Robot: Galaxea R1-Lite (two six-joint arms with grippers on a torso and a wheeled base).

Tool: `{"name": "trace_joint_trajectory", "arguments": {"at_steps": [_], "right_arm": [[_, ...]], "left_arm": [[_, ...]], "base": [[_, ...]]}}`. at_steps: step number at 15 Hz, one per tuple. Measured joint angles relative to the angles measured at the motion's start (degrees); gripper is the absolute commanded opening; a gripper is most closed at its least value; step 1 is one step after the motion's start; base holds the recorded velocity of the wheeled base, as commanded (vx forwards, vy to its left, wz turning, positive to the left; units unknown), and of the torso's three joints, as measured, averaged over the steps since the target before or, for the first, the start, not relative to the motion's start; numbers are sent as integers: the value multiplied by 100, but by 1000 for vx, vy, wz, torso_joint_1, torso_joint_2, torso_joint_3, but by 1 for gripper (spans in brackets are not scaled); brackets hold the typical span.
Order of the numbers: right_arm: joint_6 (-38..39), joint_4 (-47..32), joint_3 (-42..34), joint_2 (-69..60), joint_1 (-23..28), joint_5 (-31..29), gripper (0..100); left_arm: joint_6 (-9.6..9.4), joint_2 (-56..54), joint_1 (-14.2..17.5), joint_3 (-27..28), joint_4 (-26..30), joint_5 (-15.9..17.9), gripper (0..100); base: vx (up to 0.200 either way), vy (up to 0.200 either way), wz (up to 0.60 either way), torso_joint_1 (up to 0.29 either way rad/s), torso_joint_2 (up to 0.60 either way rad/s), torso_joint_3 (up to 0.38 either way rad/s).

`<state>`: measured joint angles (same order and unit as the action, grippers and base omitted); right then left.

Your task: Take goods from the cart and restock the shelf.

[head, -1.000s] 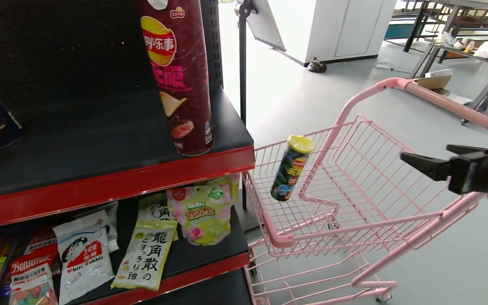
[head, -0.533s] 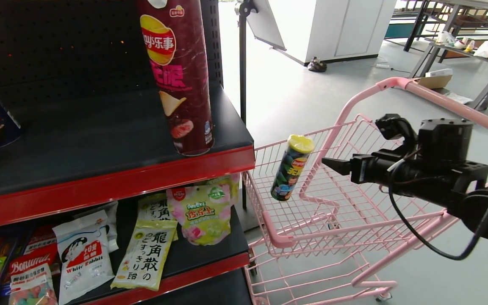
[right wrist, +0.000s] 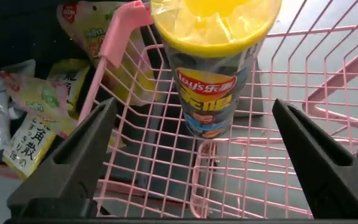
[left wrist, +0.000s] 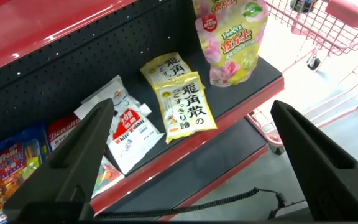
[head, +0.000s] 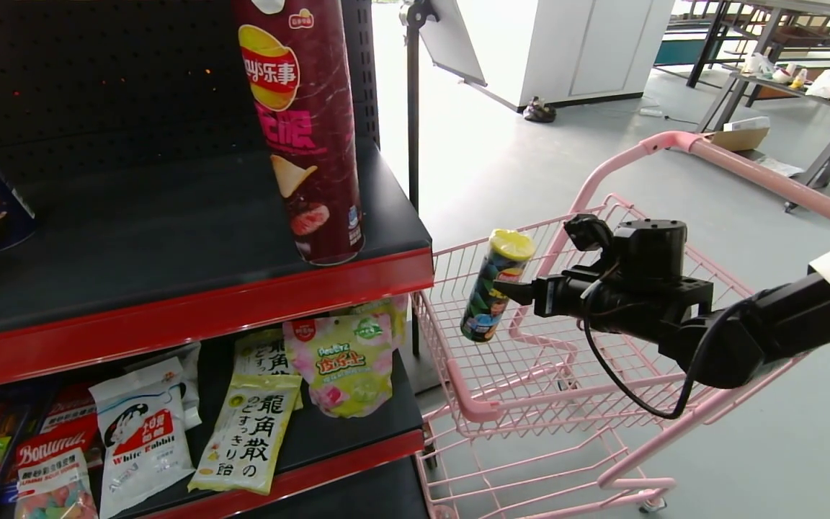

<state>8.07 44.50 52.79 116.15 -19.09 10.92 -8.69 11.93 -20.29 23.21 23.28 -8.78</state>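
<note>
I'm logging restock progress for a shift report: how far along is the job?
Done: a tall red chips can stands on the upper shelf. In hand: nothing gripped yet; the right gripper is open, right at the small yellow-lidded can in the pink cart. Left: close on it, lift it out and shelve it.
</note>
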Motion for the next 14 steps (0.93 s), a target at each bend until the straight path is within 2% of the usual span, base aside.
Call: {"name": "trace_joint_trajectory", "arguments": {"at_steps": [10,11,14], "right_arm": [[22,6,1317,1084,30,13,100],[22,4,1421,1187,30,10,0],[104,9,1679,1447,21,0,0]], "left_arm": [[-1,49,6,2,9,-9,100],[-1,51,2,0,11,-9,100],[-1,52,2,2,11,-6,100]], "base": [[0,0,0,0,0,0],[0,0,0,0,0,0],[0,0,0,0,0,0]]}}
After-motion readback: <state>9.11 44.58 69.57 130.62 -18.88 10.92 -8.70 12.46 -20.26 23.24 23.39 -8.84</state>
